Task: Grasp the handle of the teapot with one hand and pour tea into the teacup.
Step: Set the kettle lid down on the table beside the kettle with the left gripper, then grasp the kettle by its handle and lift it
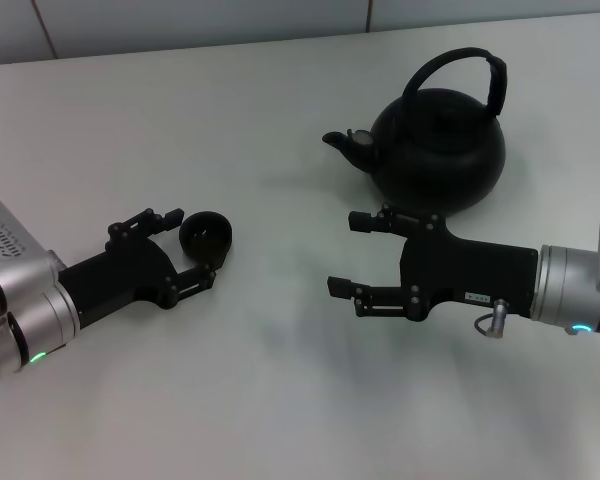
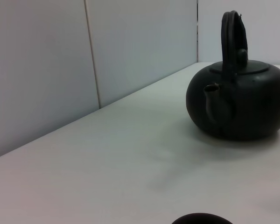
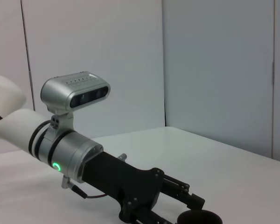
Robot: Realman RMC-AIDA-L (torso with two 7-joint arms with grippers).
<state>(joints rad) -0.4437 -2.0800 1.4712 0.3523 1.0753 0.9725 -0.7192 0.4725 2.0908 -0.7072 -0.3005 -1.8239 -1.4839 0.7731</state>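
Observation:
The teapot (image 1: 440, 150) is a large round black pot at the back right of the white table, its spout pointing left. Its arched handle (image 1: 460, 65) stands upright over the lid. The left wrist view shows the teapot (image 2: 240, 100) and handle (image 2: 233, 42) from the spout side. The small black teacup (image 1: 212, 232) sits at mid-left. My left gripper (image 1: 190, 243) is closed on the teacup, one finger on each side. My right gripper (image 1: 345, 253) is open and holds nothing. It hovers just on the near side of the teapot, well below the handle.
The white table (image 1: 280, 380) runs back to a pale panelled wall (image 2: 60, 70). In the right wrist view my left arm (image 3: 70, 154) reaches across the table, with the teacup (image 3: 198, 218) at its fingertips. The teacup's rim (image 2: 200, 219) just shows in the left wrist view.

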